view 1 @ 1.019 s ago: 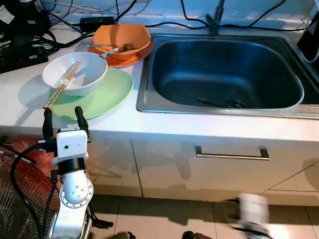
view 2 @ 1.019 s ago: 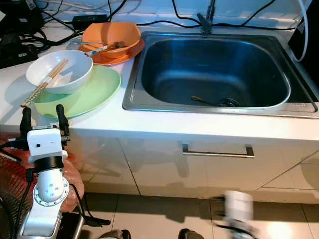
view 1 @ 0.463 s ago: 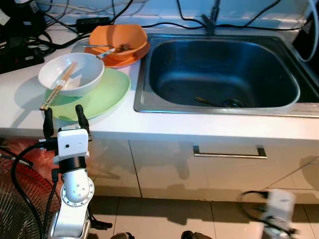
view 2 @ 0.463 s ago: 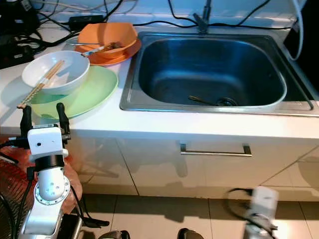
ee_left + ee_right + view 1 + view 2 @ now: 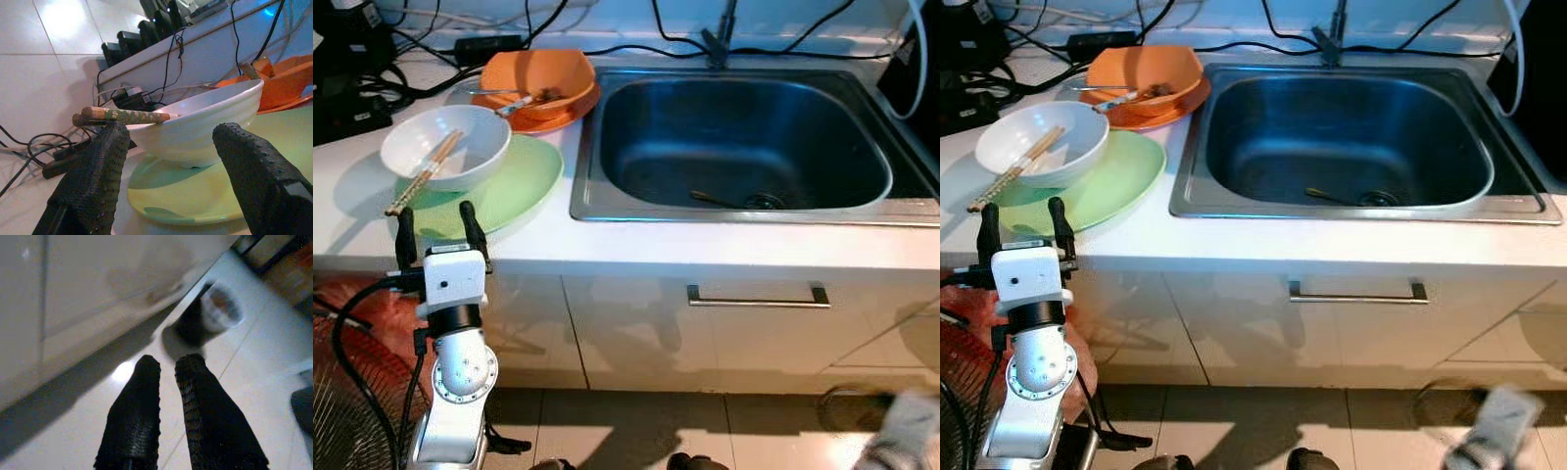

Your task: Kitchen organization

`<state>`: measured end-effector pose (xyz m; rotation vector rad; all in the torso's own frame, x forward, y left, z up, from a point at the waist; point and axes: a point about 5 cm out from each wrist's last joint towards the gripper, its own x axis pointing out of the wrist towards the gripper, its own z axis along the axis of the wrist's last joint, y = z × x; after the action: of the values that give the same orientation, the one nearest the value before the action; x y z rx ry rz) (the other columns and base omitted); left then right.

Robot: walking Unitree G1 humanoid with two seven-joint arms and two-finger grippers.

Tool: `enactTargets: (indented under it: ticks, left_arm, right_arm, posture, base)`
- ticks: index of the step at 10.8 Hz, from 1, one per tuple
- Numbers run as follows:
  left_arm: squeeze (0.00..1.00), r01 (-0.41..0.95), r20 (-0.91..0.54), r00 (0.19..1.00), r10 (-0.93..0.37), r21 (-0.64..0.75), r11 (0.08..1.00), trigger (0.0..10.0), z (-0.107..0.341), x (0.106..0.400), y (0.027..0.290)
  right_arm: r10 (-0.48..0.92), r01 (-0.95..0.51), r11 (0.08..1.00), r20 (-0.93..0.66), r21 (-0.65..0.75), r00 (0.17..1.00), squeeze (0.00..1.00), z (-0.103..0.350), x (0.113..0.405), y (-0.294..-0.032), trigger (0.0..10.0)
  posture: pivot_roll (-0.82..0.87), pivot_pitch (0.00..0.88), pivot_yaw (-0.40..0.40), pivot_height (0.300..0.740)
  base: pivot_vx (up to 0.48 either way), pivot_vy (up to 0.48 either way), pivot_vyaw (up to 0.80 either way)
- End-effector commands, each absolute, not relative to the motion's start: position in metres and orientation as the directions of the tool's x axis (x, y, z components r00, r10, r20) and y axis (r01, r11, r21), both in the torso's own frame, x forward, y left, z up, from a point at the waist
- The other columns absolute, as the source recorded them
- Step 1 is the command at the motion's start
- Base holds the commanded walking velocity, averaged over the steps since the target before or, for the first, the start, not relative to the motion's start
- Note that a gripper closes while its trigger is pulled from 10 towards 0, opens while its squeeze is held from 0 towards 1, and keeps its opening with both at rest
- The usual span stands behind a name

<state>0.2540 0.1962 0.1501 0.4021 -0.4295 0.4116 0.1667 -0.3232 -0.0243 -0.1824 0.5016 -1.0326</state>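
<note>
the white bowl point(image 5: 445, 147) with chopsticks point(image 5: 423, 173) sits on the green plate point(image 5: 514, 186), far left on the table point(image 5: 636, 240). the left hand point(image 5: 436, 231) stays wide, just near it; the view has crept closer. the right hand point(image 5: 166, 377), narrow, hangs low.

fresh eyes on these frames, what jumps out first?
The stacked dishes on the counter left of the steel sink: a white bowl with chopsticks across it sits on a green plate, with an orange bowl behind. The left end effector is raised at the counter edge, fingers open toward the white bowl.
</note>
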Motion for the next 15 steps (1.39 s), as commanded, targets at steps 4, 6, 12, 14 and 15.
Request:
enactTargets:
  ticks: [4, 6, 12, 14, 15]
  left_arm:
    - [0.00, -0.445, 0.454, 0.844, 0.286, 0.293, 0.846, 10.0, 0.145, 0.257, 0.198]
    - [0.00, -0.443, 0.454, 0.844, 0.285, 0.293, 0.847, 10.0, 0.144, 0.257, 0.198]
    - [0.00, -0.447, 0.460, 0.840, 0.287, 0.289, 0.846, 10.0, 0.143, 0.257, 0.197]
    - [0.00, -0.441, 0.470, 0.840, 0.272, 0.297, 0.847, 10.0, 0.146, 0.260, 0.195]
    - [0.00, -0.445, 0.477, 0.835, 0.273, 0.296, 0.845, 10.0, 0.148, 0.262, 0.196]
  right_arm:
    - [-0.991, 0.925, 0.064, 0.085, -0.374, 0.103, 0.00, 0.047, 0.156, -0.369, 10.0]
    - [-0.973, 0.949, 0.064, 0.193, -0.309, 0.128, 0.00, 0.080, 0.175, -0.363, 10.0]
    - [-0.786, 0.877, 0.474, 0.410, -0.082, 0.464, 0.00, 0.195, 0.258, -0.311, 10.0]
    - [-0.636, 0.698, 0.714, 0.373, -0.047, 0.676, 0.00, 0.206, 0.292, -0.284, 10.0]
    - [-0.550, 0.578, 0.816, 0.325, 0.012, 0.769, 0.00, 0.207, 0.308, -0.272, 10.0]
  posture:
    - [-0.03, 0.119, 0.007, 0.740]
    - [-0.03, 0.117, 0.008, 0.740]
    - [-0.03, 0.114, -0.001, 0.740]
    - [-0.02, 0.106, -0.008, 0.740]
    - [-0.01, 0.101, -0.010, 0.740]
  base:
    - [0.000, 0.000, 0.00]
    - [0.000, 0.000, 0.00]
    - [0.000, 0.000, 0.00]
    - [0.000, 0.000, 0.00]
    - [0.000, 0.000, 0.00]
